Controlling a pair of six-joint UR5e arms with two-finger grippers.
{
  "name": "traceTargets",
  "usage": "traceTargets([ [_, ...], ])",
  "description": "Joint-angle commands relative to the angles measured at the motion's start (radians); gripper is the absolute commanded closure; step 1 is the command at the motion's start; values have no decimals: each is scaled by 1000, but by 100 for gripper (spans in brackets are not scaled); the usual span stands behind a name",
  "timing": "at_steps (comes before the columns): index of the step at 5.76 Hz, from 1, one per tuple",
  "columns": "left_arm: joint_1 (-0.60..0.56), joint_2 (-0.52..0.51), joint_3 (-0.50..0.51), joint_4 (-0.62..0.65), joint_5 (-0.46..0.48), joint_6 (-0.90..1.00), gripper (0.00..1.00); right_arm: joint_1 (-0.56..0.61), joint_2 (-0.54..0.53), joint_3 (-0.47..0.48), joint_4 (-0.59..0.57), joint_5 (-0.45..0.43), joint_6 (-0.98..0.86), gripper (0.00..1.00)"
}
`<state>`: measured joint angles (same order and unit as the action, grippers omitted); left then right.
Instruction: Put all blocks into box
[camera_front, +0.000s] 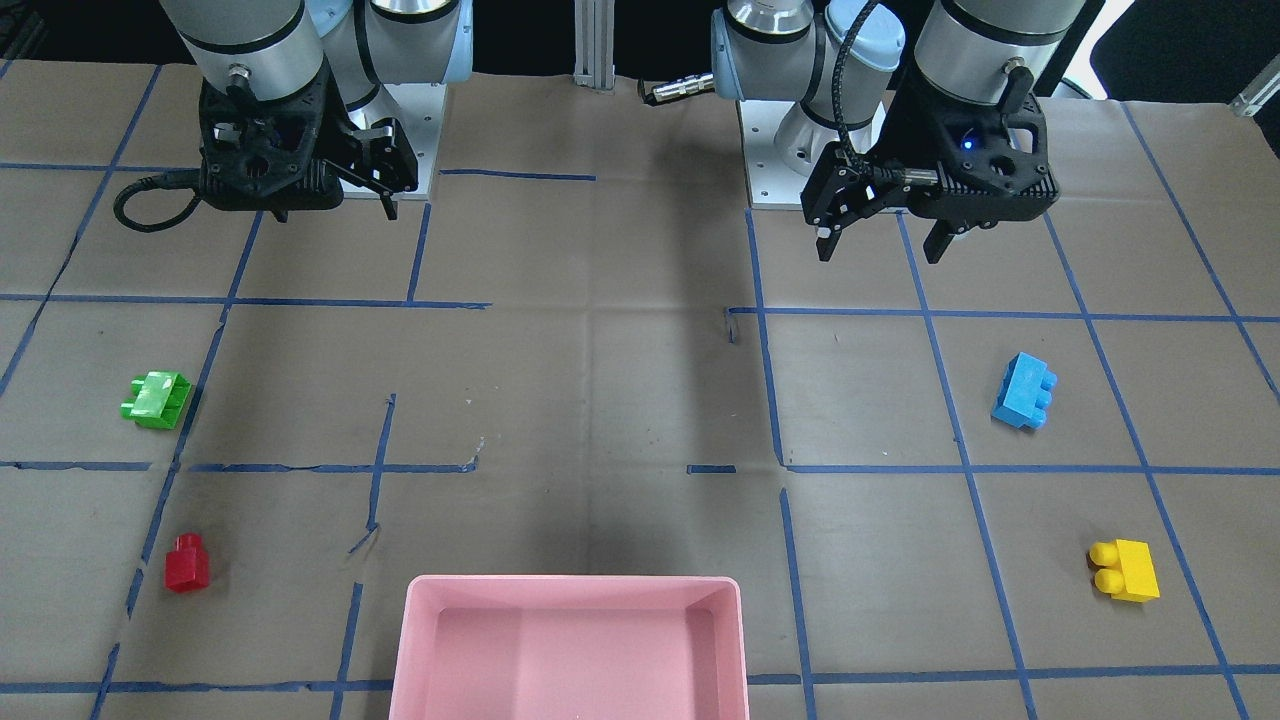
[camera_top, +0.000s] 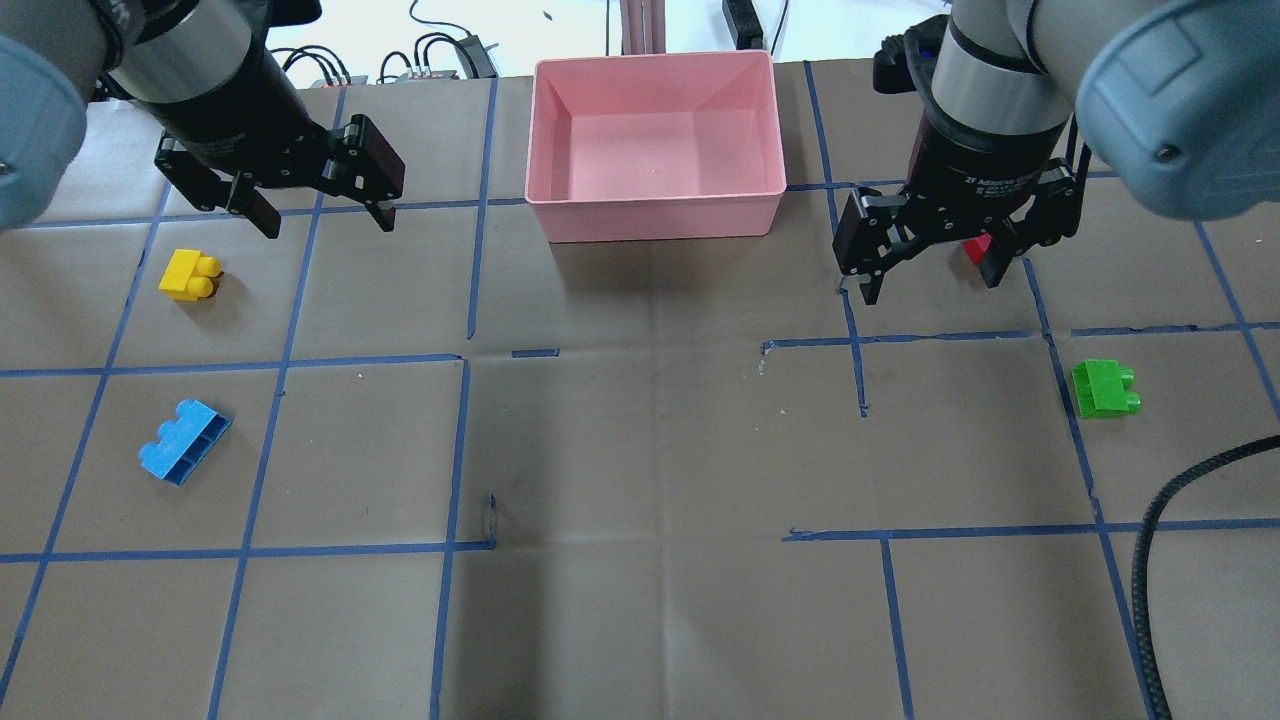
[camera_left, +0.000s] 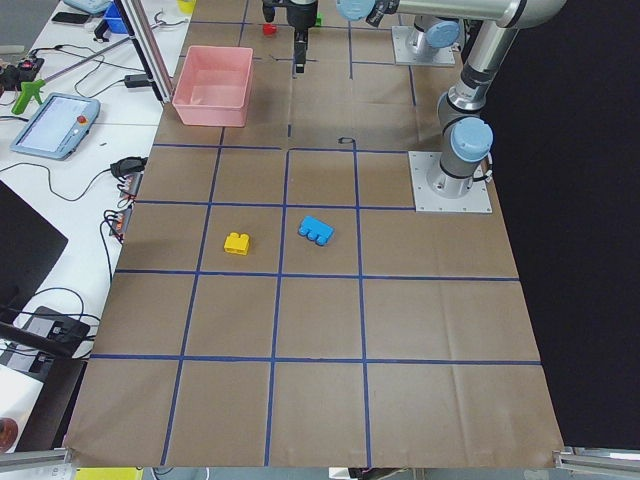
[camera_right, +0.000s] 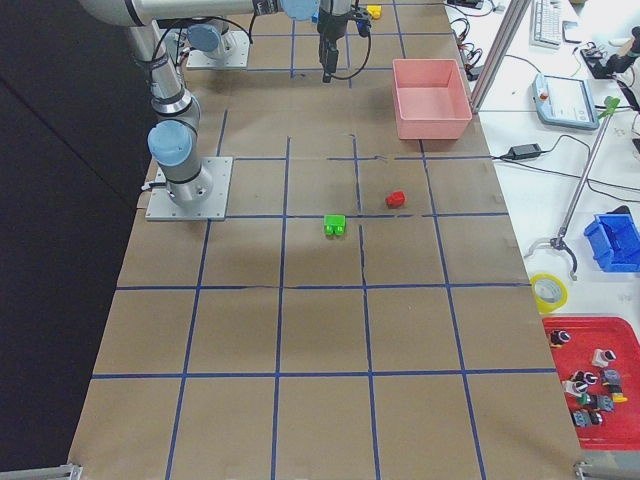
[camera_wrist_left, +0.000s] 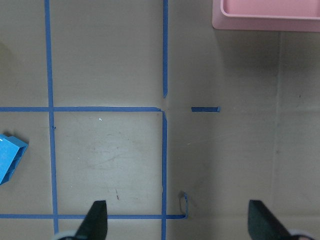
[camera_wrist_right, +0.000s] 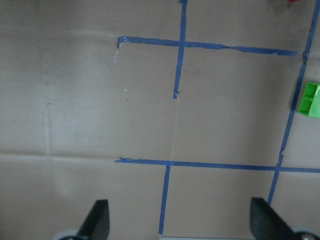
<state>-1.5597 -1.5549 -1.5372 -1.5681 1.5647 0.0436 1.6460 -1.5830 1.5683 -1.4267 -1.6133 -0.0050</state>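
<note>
The pink box (camera_top: 655, 212) stands at the table's far middle and holds no block; it also shows in the front view (camera_front: 570, 586). On my left side lie the yellow block (camera_top: 188, 275) and the blue block (camera_top: 184, 441). On my right side lie the green block (camera_top: 1104, 388) and the red block (camera_top: 975, 250), which is partly hidden behind my right gripper. My left gripper (camera_top: 327, 220) is open and empty, hovering above the table between the yellow block and the box. My right gripper (camera_top: 930, 282) is open and empty, hovering to the right of the box.
Blue tape lines grid the brown table cover. A black cable (camera_top: 1170, 500) hangs at the near right. The arm base plates (camera_left: 450, 185) stand at the robot's edge. Side benches with a tablet (camera_left: 55, 125) and tools flank the box's end.
</note>
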Motion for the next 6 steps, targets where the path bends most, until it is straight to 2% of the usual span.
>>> traceTargets([
  [1, 70, 15, -11, -1, 3, 190, 0, -46, -6, 2, 5, 0, -56, 0],
  [3, 233, 25, -33, -4, 3, 467, 0, -200, -9, 2, 0, 4, -238, 0],
  [4, 338, 29, -53, -4, 3, 656, 0, -306, 0, 16, -44, 16, -371, 1],
  [5, 478, 33, -60, -6, 2, 870, 0, -413, 0, 107, -189, 21, -515, 1],
  [6, 621, 30, -72, -13, -8, 1039, 0, -463, -9, 224, -330, 21, -561, 1],
])
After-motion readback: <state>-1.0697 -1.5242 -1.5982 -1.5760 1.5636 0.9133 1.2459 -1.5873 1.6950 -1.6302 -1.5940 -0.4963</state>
